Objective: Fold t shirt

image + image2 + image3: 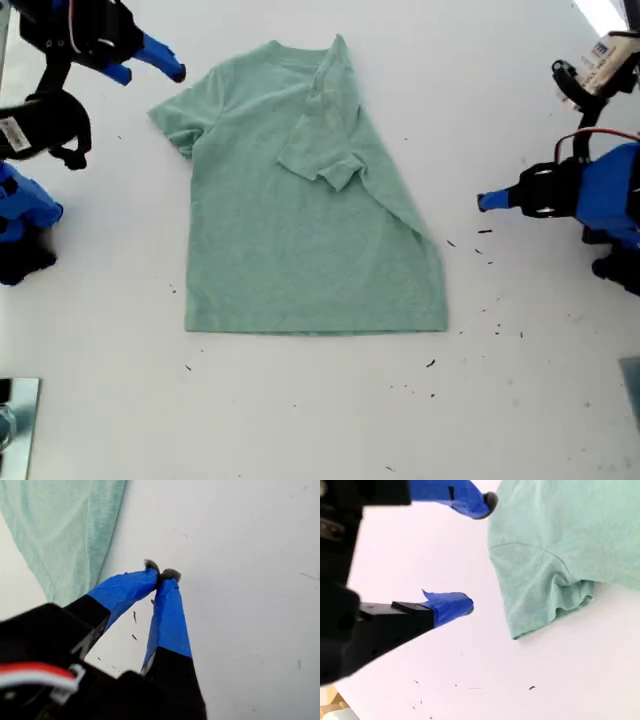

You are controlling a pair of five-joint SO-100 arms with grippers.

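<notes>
You had the t shirt (pixel 300 230) flat mid-worktop (pixel 300 420), one sleeve folded in. My second gripper (pixel 470 555), jaws wide, sat just beside the unfolded sleeve, nearer it than my first gripper (pixel 161 575), jaws closed on nothing

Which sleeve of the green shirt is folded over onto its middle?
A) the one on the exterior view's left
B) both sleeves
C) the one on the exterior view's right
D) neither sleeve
C: on the t shirt, the sleeve on the exterior view's right lies folded in over the chest, while the other sleeve still sticks out flat on the table.
</notes>
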